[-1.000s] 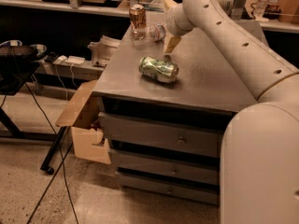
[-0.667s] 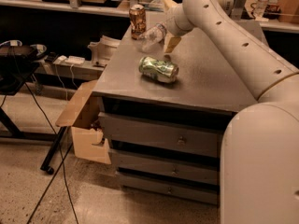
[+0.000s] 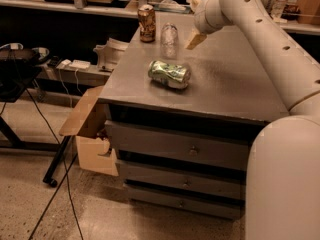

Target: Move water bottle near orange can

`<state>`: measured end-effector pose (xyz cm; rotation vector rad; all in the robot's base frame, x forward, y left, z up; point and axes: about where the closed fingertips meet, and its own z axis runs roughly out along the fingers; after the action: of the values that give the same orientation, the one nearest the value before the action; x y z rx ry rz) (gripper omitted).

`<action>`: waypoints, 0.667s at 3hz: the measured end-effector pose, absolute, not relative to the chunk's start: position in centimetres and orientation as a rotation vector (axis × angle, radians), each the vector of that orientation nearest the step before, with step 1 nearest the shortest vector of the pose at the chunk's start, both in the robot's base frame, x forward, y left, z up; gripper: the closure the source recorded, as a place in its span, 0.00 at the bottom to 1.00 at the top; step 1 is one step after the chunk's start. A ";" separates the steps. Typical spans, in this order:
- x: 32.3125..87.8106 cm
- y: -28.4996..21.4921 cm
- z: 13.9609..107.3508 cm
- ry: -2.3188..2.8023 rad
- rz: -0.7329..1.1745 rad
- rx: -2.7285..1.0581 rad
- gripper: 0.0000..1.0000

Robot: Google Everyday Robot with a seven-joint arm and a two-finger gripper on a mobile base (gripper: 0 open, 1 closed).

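The water bottle (image 3: 169, 40) is clear and ribbed. It rests on the grey table top (image 3: 225, 84) at the back, just right of the orange can (image 3: 146, 23), which stands upright near the back left corner. I cannot tell whether the bottle stands or lies. My gripper (image 3: 195, 39) hangs from the white arm (image 3: 260, 19) a little to the right of the bottle, apart from it and holding nothing. Two tan fingers show and the gripper looks open.
A dented green-and-silver can (image 3: 170, 74) lies on its side in the middle of the table, in front of the bottle. Drawers (image 3: 190, 149) are below the table top. A cardboard box (image 3: 92, 134) and cables are on the floor at left. A small distant bottle (image 3: 280, 1) stands at the back right.
The bottle was at the gripper's fingers before; now it rests on the table beside the orange can. The gripper has drawn back to the right, away from it.
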<state>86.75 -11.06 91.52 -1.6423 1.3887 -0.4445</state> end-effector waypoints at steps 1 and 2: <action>86.9 -14.0 92.8 1.418 -0.447 -1.556 0.41; 87.0 -17.4 93.1 1.469 -0.469 -1.486 0.64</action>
<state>87.03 -17.39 93.14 -1.4865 1.4689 -0.4693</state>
